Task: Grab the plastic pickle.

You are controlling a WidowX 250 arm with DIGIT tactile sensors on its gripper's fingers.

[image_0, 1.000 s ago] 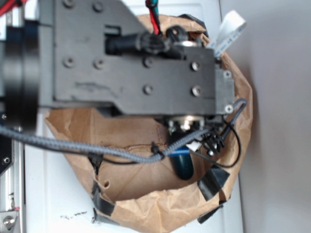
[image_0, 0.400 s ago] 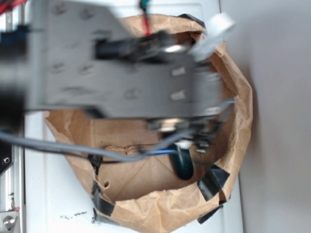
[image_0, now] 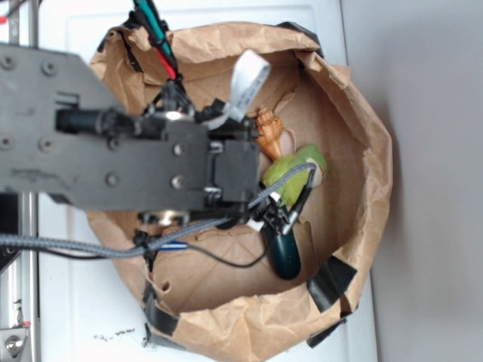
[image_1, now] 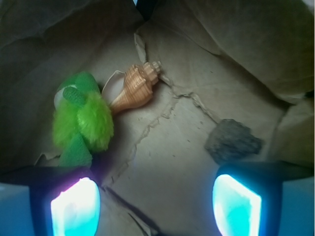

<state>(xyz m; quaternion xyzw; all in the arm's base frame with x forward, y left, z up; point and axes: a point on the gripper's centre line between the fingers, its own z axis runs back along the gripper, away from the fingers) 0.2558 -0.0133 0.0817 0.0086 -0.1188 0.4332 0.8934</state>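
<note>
A brown paper bag (image_0: 362, 136) with its rim rolled down and patched with black tape sits on a white surface (image_0: 75, 302). The robot arm (image_0: 113, 151) reaches in over the bag's left edge. The plastic pickle (image_0: 284, 253) lies on the bag floor near the lower right wall, dark green and glossy, with its rounded end pointing toward the bottom rim; its upper end is hidden under the arm's cables (image_0: 226, 226). Just above it lies the fuzzy green plush toy (image_0: 290, 170), and above that, touching the toy, the tan spiral seashell (image_0: 268, 130).

In the wrist view the gripper (image_1: 156, 199) hangs above the bag floor with its two fingers (image_1: 75, 206) spread wide apart and nothing between them but creased paper. The plush toy (image_1: 83, 120) sits toward the left, just above the left finger, with the seashell (image_1: 135, 87) beside it, its tip pointing up and right. A small dark grey lump (image_1: 231, 140) rests on the paper toward the right, above the right finger. The pickle does not appear in the wrist view.
</note>
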